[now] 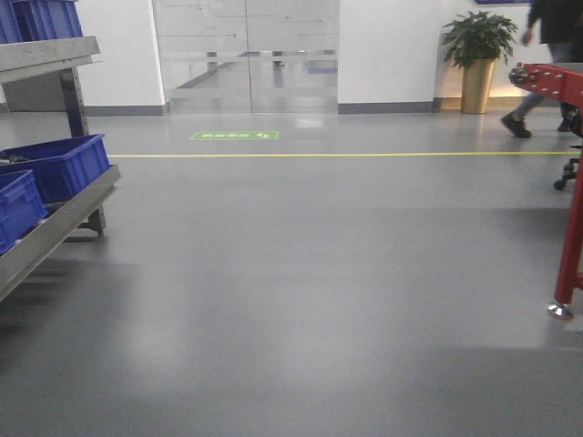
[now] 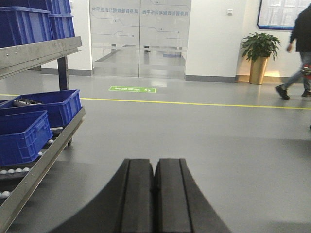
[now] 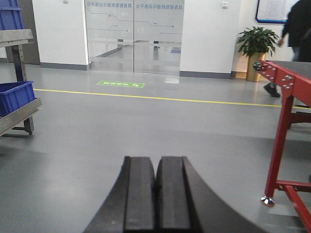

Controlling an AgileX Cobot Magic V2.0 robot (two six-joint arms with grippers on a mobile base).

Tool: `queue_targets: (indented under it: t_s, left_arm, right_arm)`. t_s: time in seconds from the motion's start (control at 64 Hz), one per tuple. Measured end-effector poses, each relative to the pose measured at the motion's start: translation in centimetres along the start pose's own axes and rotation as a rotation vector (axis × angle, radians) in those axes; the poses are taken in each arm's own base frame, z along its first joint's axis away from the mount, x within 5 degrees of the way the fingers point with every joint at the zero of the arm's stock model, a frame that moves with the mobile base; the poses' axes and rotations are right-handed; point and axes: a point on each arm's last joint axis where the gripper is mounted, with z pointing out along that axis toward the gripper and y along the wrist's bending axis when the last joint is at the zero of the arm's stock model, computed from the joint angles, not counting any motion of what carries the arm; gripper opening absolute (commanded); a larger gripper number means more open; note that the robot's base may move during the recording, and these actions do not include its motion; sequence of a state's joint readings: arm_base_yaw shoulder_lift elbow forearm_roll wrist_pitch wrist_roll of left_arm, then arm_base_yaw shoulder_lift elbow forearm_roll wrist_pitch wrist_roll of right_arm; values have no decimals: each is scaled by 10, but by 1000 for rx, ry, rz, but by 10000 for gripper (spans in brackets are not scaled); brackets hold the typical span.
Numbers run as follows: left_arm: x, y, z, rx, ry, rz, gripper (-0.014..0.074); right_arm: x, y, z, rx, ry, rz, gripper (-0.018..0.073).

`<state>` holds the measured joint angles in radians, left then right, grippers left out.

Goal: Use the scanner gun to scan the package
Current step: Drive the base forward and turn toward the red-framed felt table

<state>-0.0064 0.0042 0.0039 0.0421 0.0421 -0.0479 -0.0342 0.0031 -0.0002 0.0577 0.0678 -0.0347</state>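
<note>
The left gripper (image 2: 155,167) and right gripper (image 3: 156,167) are pressed closed, holding nothing. Neither package nor scanner is in sight. Blue bins (image 2: 58,109) sit on the rack (image 2: 48,161); the far one holds something dark.

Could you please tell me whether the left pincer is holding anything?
No, the left pincer is shut with nothing between its closed sides.
</note>
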Motion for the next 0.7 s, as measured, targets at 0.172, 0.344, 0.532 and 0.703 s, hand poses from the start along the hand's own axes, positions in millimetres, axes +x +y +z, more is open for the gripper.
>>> queue_targets:
  t_s: [0.172,0.344,0.532,0.703]
  left_arm:
    - [0,0,0,0,0,0,-111]
    - [0,0,0,0,0,0,-111]
    - [0,0,0,0,0,0,-111]
    - [0,0,0,0,0,0,-111]
  right_arm:
    - [0,0,0,0,0,0,-168]
    - [0,0,0,0,0,0,-168]
    - [0,0,0,0,0,0,-168]
    - [0,0,0,0,0,0,-168]
